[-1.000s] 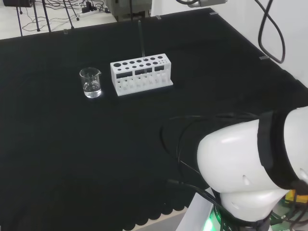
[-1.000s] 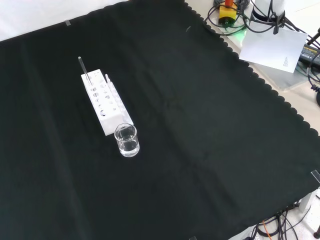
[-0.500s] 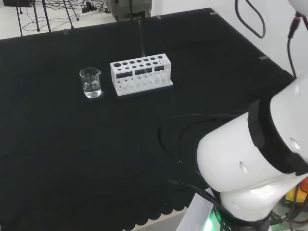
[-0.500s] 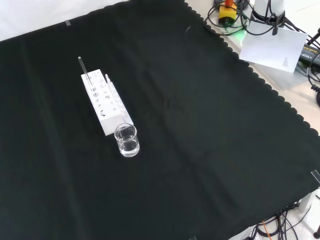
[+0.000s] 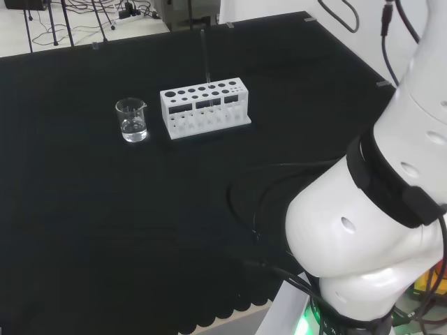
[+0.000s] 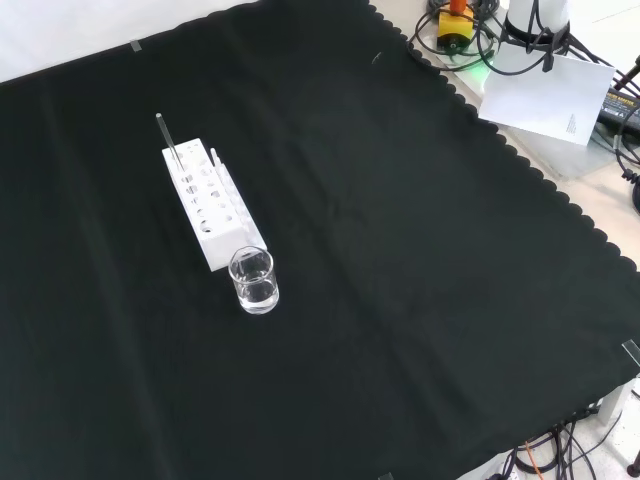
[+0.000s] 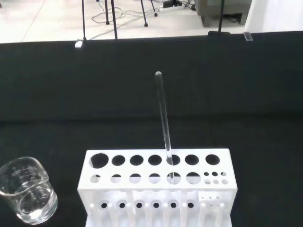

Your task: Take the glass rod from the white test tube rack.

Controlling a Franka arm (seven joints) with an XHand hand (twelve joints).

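Observation:
A clear glass rod (image 7: 164,118) stands nearly upright in a hole of the white test tube rack (image 7: 156,182). In the head view the rack (image 5: 204,107) sits on the black cloth with the rod (image 5: 204,57) rising from its back row. The front view has the rack (image 6: 212,205) left of centre, with the rod (image 6: 167,138) at its far end.
A small glass beaker (image 5: 132,120) holding a little clear liquid stands just left of the rack in the head view; it is also at the rack's near end (image 6: 254,280) in the front view. The arm's white links (image 5: 363,237) rise at the head view's right.
The arm's white links in the head view have swung upward and a little to the left. The rack, rod and beaker have stayed put.

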